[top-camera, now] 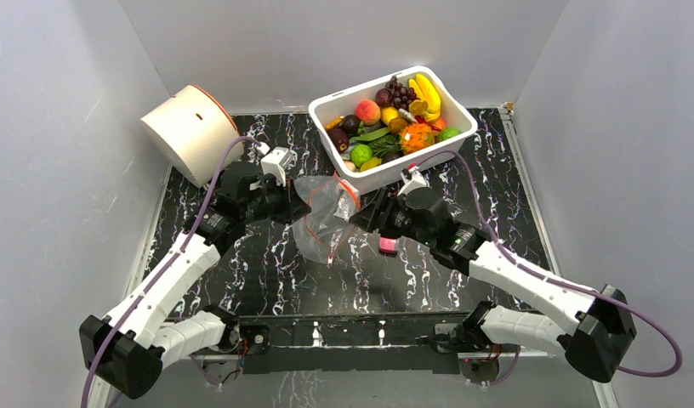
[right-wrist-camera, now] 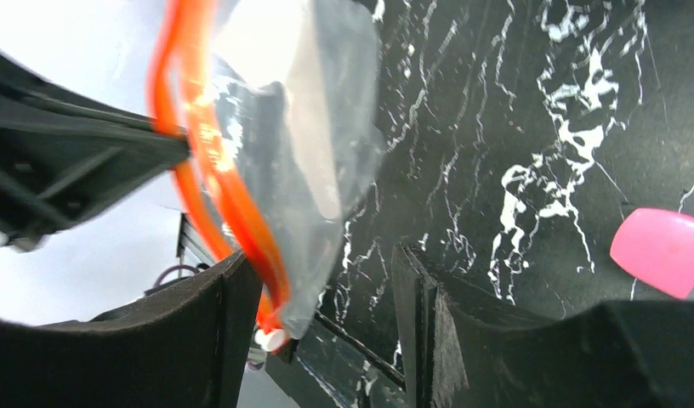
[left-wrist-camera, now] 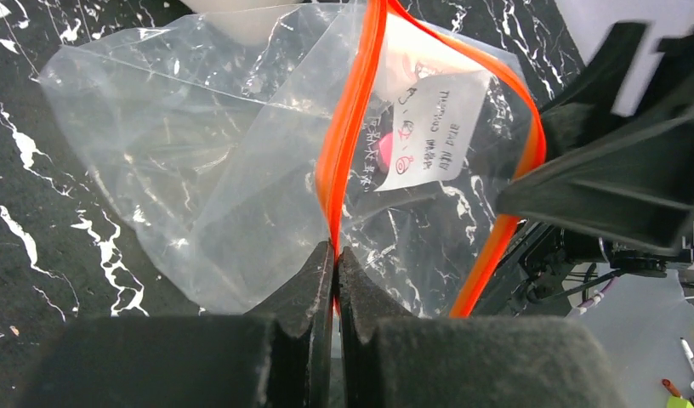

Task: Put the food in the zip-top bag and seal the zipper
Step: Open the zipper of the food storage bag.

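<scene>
Bag (top-camera: 322,212): empty, mouth unsealed. Left claw (left-wrist-camera: 336,251) clamps zipper (left-wrist-camera: 352,119); right claw (right-wrist-camera: 325,259) open, zipper edge between its jaws. Food (top-camera: 395,119): all in bin (top-camera: 454,140), 0 loaded.

The zip-top bag (top-camera: 320,228) sits between left gripper (top-camera: 298,207) and right gripper (top-camera: 359,218), near the white bin (top-camera: 441,151)

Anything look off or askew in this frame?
Clear floppy zip-top bag is crumpled, its red-orange zipper strip twisted, pinched only by the left gripper; the right gripper stands open around its corner. A small pink rounded block lies loose on the table.
</scene>
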`<state>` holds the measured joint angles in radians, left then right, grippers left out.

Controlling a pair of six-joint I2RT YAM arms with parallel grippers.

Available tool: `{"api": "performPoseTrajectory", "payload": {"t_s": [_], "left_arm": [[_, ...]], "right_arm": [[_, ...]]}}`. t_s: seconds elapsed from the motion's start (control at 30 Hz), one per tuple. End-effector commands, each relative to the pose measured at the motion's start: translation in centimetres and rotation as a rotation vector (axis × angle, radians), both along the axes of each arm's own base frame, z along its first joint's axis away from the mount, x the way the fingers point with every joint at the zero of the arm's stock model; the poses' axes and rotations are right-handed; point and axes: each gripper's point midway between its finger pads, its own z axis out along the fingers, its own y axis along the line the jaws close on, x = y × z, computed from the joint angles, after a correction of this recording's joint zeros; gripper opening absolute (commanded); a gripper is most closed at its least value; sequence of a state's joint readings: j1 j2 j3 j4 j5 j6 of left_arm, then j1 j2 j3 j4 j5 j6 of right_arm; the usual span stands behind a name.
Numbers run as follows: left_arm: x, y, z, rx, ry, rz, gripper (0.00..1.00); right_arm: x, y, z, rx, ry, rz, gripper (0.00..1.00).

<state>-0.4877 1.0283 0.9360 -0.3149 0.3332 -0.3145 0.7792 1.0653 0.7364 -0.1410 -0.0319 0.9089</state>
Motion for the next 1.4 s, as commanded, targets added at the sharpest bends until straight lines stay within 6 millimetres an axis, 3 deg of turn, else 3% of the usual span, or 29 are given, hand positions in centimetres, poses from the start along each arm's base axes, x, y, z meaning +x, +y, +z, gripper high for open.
{"api": "performPoseTrajectory", "payload": {"t_s": [0.0,0.13,0.2,0.4,0.5,0.67,0.77,0.83,1.0,1.1,1.23,1.37], "left_arm": [[0.0,-0.4,-0.2,-0.006,0.008,-0.018,0.0],[-0.1,-0.4,-0.8,-0.001,0.025,-0.015,0.0],[-0.2,-0.3,-1.0,0.001,0.032,-0.01,0.0],[-0.3,-0.3,-2.4,0.008,0.071,0.001,0.0],[-0.3,-0.4,-2.5,-0.004,0.085,0.007,0.0],[0.0,-0.4,-1.9,-0.013,0.081,0.03,0.0],[0.1,-0.3,-1.6,-0.012,0.088,0.039,0.0],[0.1,-0.1,-1.2,-0.001,0.09,0.053,0.0],[-0.4,0.9,0.8,-0.008,0.065,0.094,0.0],[-1.4,-0.4,2.8,-0.115,0.068,0.05,0.0],[-2.5,-2.2,4.5,-0.271,0.108,-0.004,0.0],[-2.7,-2.8,4.4,-0.342,0.145,0.002,0.0]], "right_arm": [[0.6,-0.6,6.1,0.053,-0.125,-0.036,0.54],[0.6,-0.6,8.2,0.084,-0.15,-0.035,0.59],[0.6,-0.2,9.1,0.108,-0.159,-0.028,0.57],[-0.2,2.6,11.5,0.189,-0.186,0.051,0.18],[-1.0,4.4,12.7,0.21,-0.213,0.09,0.05],[-2.3,7.3,13.7,0.205,-0.251,0.134,0.0],[-2.3,9.3,12.6,0.166,-0.263,0.164,0.0],[-1.5,10.0,10.9,0.099,-0.258,0.164,0.0],[1.9,8.7,5.4,-0.151,-0.298,0.05,0.0],[3.2,8.2,2.2,-0.233,-0.344,0.026,0.0],[4.4,8.8,0.2,-0.224,-0.376,0.005,0.0],[5.8,8.4,-2.1,-0.246,-0.374,-0.048,0.0]]}}
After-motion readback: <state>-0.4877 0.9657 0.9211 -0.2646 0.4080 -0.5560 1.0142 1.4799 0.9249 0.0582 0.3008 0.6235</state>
